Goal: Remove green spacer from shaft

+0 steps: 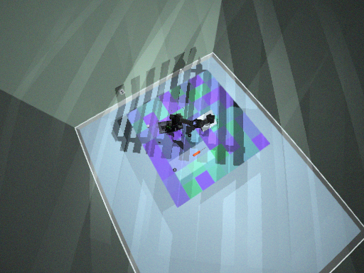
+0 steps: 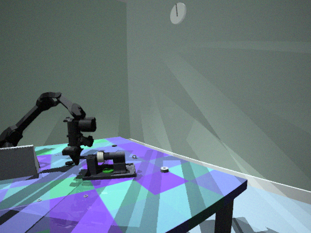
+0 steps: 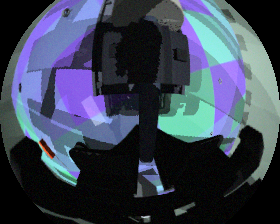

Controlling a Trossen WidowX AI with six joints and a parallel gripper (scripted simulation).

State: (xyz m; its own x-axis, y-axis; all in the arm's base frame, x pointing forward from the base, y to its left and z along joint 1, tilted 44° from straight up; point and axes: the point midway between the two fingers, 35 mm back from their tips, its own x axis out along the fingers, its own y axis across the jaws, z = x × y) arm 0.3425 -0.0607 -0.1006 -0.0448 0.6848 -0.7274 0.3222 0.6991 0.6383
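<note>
My gripper (image 2: 76, 162) (image 3: 143, 127) is shut on the dark shaft (image 3: 148, 117), on the side of the upright support block (image 2: 92, 164) away from the housing. The big dark housing block (image 2: 119, 165) stands at the other end of the black base (image 2: 109, 176), with a dark cylinder (image 2: 113, 155) at its top. A white spacer (image 2: 100, 156) is up on the shaft line, between the support block and the cylinder. The green spacer (image 2: 107, 170) lies flat and low between the two blocks, off the shaft. The shaft's far end is hidden.
A grey box (image 2: 18, 163) stands behind the gripper, near the arm. A white-topped ring (image 2: 164, 169) lies beyond the housing. Small rings (image 2: 85, 196) (image 2: 39, 199) lie in front. An orange-handled screwdriver (image 1: 196, 153) (image 3: 46, 149) lies to one side.
</note>
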